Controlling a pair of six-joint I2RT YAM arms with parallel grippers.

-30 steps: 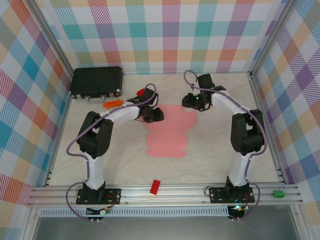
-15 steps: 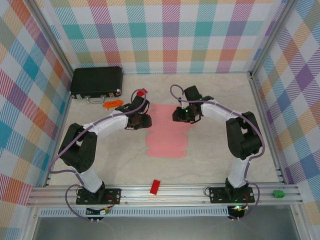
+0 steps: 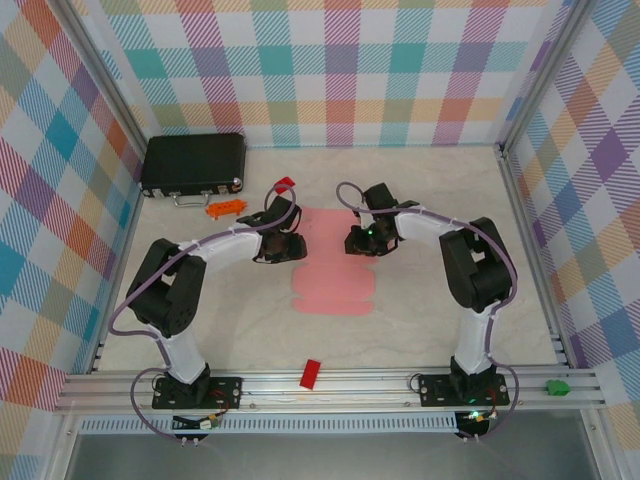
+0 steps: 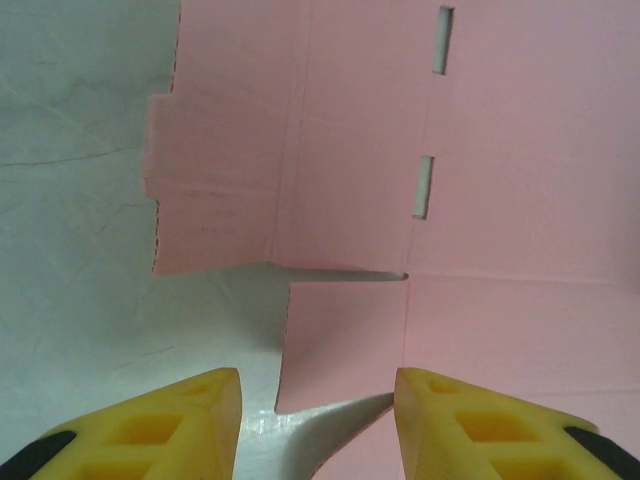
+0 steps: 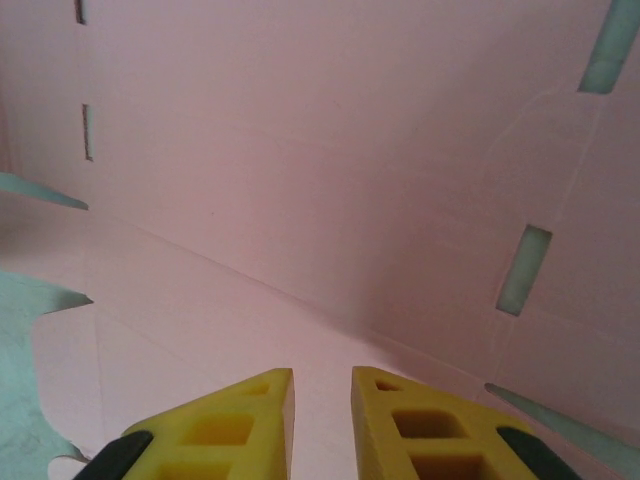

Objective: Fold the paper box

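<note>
Currently I list 1 paper box (image 3: pixel 335 275), flat at mid table (image 3: pixel 450 300), folding barely begun by my judgement, left gripper (image 4: pixel 318 385) jaws apart around its left flap (image 4: pixel 340 340), right gripper (image 5: pixel 322 385) jaws a sliver apart, gripping nothing.

The left arm (image 3: pixel 215 247) and the right arm (image 3: pixel 428 222) are built alike, with rounded, glossy black joint housings joined by smooth white link sections. A thin grey-purple cable (image 3: pixel 122 312) runs along the outside of each arm in loose loops. Each arm rises from a flat black base plate (image 3: pixel 197 390). A small green light (image 3: pixel 372 232) glows on the right arm's wrist. The left gripper (image 4: pixel 318 378) and the right gripper (image 5: pixel 322 372) both have bright yellow, wedge-shaped fingers (image 4: pixel 165 430). Their upper faces have moulded rectangular recesses, and there are black parts at the outer rear corners.
</note>
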